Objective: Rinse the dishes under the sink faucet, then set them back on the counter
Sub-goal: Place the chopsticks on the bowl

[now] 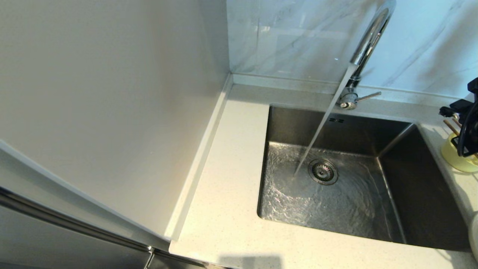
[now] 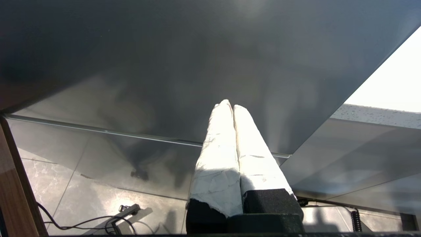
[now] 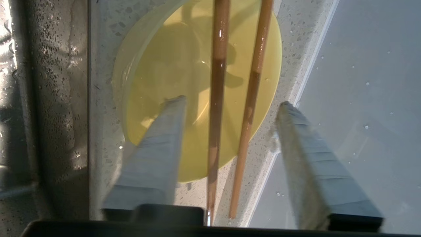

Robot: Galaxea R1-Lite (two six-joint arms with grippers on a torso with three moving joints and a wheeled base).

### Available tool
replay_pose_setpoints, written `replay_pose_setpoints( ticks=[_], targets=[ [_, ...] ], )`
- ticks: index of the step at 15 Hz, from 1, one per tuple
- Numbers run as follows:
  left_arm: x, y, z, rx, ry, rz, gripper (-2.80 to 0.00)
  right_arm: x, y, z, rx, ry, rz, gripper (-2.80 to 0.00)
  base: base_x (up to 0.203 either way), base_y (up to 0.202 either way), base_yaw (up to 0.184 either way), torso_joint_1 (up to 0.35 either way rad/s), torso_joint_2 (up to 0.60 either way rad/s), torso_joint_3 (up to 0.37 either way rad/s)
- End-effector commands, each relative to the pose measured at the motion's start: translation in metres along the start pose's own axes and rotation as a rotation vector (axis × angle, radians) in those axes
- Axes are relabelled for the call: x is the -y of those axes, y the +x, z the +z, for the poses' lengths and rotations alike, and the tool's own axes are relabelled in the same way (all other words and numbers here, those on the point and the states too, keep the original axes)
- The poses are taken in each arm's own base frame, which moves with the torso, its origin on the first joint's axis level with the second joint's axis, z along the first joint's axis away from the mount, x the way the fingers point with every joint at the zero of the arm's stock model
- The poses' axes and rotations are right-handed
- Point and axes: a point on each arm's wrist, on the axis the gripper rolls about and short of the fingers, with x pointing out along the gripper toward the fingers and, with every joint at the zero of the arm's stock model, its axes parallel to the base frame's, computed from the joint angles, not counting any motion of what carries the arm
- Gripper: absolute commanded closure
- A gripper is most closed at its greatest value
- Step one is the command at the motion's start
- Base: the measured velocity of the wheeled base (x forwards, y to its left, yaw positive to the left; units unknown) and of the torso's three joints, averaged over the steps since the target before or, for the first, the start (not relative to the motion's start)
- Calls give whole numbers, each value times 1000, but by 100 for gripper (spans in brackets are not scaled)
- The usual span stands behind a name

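Note:
The pale-yellow bowl (image 3: pixel 154 82) stands on the speckled counter (image 3: pixel 260 154) just right of the sink. Both brown chopsticks (image 3: pixel 217 98) lie across its rim, wet and side by side. My right gripper (image 3: pixel 232 101) hovers over them, open, one finger above the bowl and the other past its edge, touching nothing. The head view shows the bowl (image 1: pixel 453 155), the chopstick ends (image 1: pixel 451 127) and the right gripper (image 1: pixel 463 144) at the far right. The chrome faucet (image 1: pixel 368 45) runs a stream of water (image 1: pixel 321 127) into the basin. A white curved edge (image 1: pixel 474 235), perhaps the plate, shows at the right border.
The steel sink (image 1: pixel 422 194) holds a thin sheet of moving water around its drain (image 1: pixel 323 172). Bare counter (image 1: pixel 231 179) lies left of it against a white wall. My left gripper (image 2: pixel 229 104) hangs shut and empty above counter height, facing a grey cabinet front.

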Motion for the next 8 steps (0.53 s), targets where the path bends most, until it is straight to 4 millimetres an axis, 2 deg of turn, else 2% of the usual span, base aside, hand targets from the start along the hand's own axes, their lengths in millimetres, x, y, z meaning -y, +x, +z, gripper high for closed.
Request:
replay_pose_setpoints(
  ticks=[1,4,8],
  targets=[
    [0,0,0,0,0,1,0,1,-2,0,2,-1,-4,-280,0,0,0,0,0,0],
    [0,0,0,0,0,-1,0,7,-10,2,26,15,-14,-280,0,0,0,0,0,0],
    [0,0,0,0,0,1,0,21,-33,4,79,41,-38,-280,0,0,0,0,0,0]
  ],
)
